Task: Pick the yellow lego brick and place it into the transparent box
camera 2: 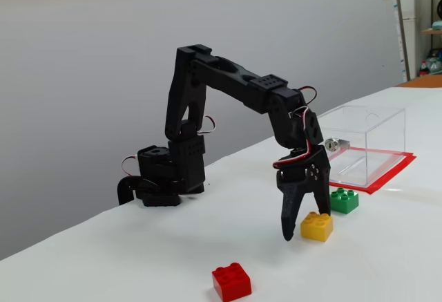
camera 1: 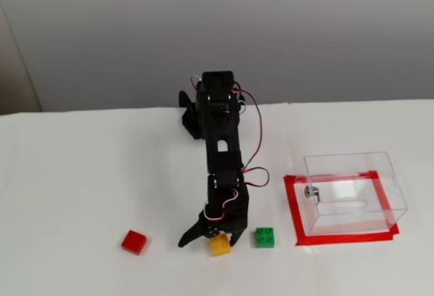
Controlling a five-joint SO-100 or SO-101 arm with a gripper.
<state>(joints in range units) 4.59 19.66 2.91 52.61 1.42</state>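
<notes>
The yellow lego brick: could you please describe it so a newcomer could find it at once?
Start at the black arm on the white table and follow it down to its tool. The yellow lego brick sits right there, between the red brick and the green brick; it is the only yellow one.

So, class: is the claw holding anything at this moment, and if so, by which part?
Nothing is held. The claw is open, lowered around the yellow lego brick, which sits on the table with one finger on each side.
</notes>
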